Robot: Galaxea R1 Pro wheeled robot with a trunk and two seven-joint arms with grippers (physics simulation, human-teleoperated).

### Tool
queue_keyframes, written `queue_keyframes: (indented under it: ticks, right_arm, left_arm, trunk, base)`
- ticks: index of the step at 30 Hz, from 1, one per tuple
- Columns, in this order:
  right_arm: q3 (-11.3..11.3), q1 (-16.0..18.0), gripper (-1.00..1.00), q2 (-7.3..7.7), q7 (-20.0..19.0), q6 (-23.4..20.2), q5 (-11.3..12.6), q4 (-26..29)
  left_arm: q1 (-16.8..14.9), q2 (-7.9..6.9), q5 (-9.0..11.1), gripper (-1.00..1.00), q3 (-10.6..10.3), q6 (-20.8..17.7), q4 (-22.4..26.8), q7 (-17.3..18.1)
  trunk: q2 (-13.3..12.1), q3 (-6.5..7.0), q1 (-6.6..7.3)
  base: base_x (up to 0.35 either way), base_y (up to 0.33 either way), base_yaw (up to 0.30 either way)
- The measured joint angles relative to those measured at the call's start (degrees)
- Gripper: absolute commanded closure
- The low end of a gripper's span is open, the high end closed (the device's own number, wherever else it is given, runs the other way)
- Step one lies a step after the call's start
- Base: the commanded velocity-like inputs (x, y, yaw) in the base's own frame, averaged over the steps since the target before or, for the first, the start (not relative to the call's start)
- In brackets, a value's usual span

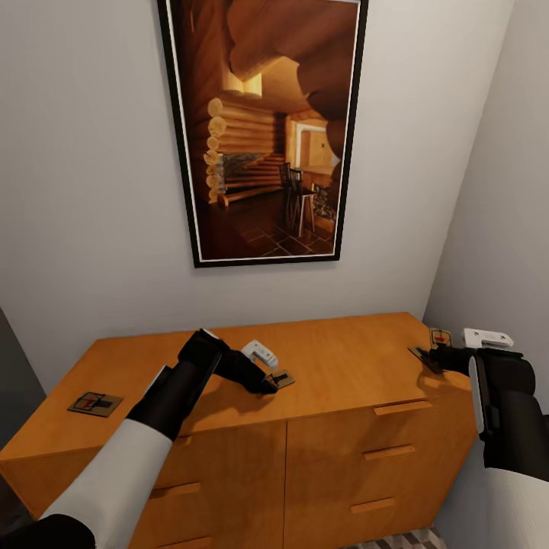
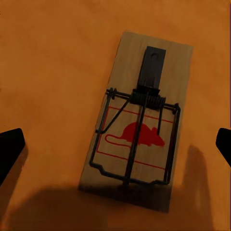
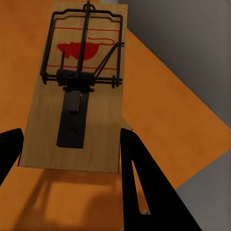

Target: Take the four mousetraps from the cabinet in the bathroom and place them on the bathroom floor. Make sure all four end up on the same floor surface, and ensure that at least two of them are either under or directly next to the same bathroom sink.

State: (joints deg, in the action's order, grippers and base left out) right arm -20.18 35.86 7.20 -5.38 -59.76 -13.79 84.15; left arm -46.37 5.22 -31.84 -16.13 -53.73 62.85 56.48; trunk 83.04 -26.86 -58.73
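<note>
While both arms reach over the orange-brown wooden cabinet (image 1: pixel 335 381), three mousetraps lie flat on its top; one mousetrap (image 1: pixel 94 403) sits alone near the left end, well apart from either arm; a second, the middle mousetrap (image 1: pixel 282 378), lies near the centre just ahead of the left gripper (image 1: pixel 267 385); a third lies at the far right end close to the corner, below the right mousetrap, which the right gripper (image 1: pixel 427 357) holds up by its near end.

From the left wrist camera, the middle mousetrap (image 2: pixel 139 120) shows its tan board, dark wire bar, spring and red mouse print; the left gripper's (image 2: pixel 115 149) two dark fingertips (image 2: pixel 9 149) stand wide apart at either edge of the view, clear of the board and holding nothing.

From the right wrist camera, the right mousetrap (image 3: pixel 77 91) is held above the cabinet top; the right gripper (image 3: pixel 72 149) is closed on its long sides, one finger (image 3: pixel 139 183) just beside the board's near corner and the other at the opposite side; both grip the wood, and the trap is lifted.

Behind the cabinet hangs a tall black-framed picture (image 1: pixel 263 130) of a log-cabin interior on a pale grey wall (image 1: pixel 84 191); a second wall closes in tightly on the right, beside the right arm; drawer fronts with thin handles (image 1: pixel 389 452) face forward; a sliver of patterned floor tile (image 1: pixel 396 541) shows below.
</note>
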Motion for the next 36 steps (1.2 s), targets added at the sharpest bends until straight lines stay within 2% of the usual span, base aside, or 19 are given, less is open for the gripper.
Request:
queue_keyframes:
  ticks: [11,36]
  right_arm:
    - [0.0,0.01,1.0,0.0,-0.01,0.0,-0.05,-0.08]
    - [-0.08,0.01,1.0,0.05,-0.13,0.0,-0.16,-0.07]
  left_arm:
    - [-0.93,0.95,-0.02,-1.0,-0.01,0.18,-1.54,-0.07]
    - [-1.05,1.24,0.05,-1.0,0.4,-0.37,-3.66,-0.74]
  trunk:
    - [0.0,0.0,0.0]
    - [0.0,0.0,0.0]
  base:
    - [0.0,0.0,0.0]
    - [0.0,0.0,0.0]
